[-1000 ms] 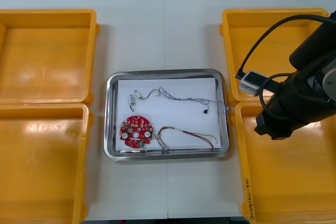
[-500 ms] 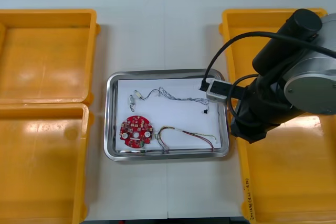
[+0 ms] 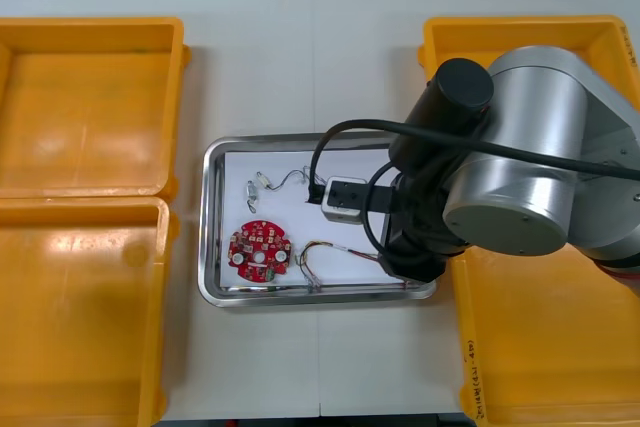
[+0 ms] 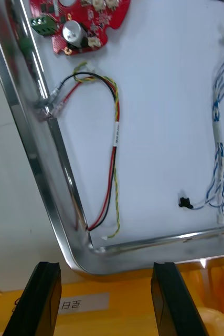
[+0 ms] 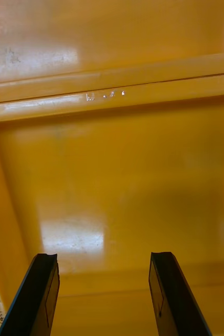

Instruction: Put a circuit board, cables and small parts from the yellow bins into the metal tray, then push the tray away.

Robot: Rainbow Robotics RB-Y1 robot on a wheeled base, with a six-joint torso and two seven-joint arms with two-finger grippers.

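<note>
- The metal tray [image 3: 215, 247] sits in the middle of the front view, between the yellow bins [image 3: 90, 107]. It is a shiny rectangle with rounded corners and a white sheet inside.
- In the tray's lower left lies a round red circuit board [image 3: 259, 251] with small parts soldered on it.
- Beside the board on its right is a red and yellow cable [image 3: 350, 257], bent in a loop. It carries a small white sleeve label, and I cannot read it.
- A twisted blue and white cable [image 3: 285, 179] runs along the tray's upper part, and small metal parts [image 3: 252, 189] lie at its left end.
- The grey, smooth right arm [image 3: 530, 177] covers the tray's right side.
- The right gripper [image 4: 104, 273] has its black fingers apart with nothing between them. It hangs over the tray's corner and the bin's rim, where there is a white label with unreadable writing.
- The left gripper [image 5: 104, 257] also has its fingers apart, over the glossy inside of a bin.
- The table [image 3: 300, 67] is light and plain, with a seam down the middle.
</note>
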